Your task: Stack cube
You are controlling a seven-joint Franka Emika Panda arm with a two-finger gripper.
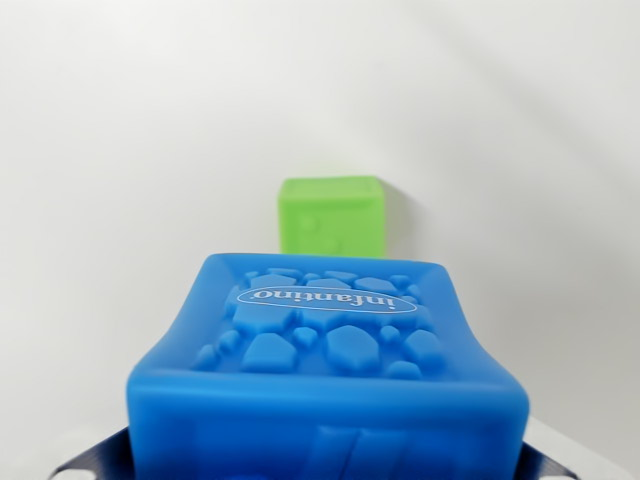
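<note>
I see the blue cube [330,375] pinched in the pincer [325,462] — grasp done; green cube [331,215] ahead on the surface [100,200], stacking not yet done.

Looking out from the wrist, facing forward and slightly downward across a white surface [110,300]; sitting very close to a blue cube [330,380], seeing a green cube [332,213] beyond.

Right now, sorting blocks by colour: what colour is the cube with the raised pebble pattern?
Blue: the cube with raised pebbles and an "infantino" oval, seen best in the wrist view.
</note>
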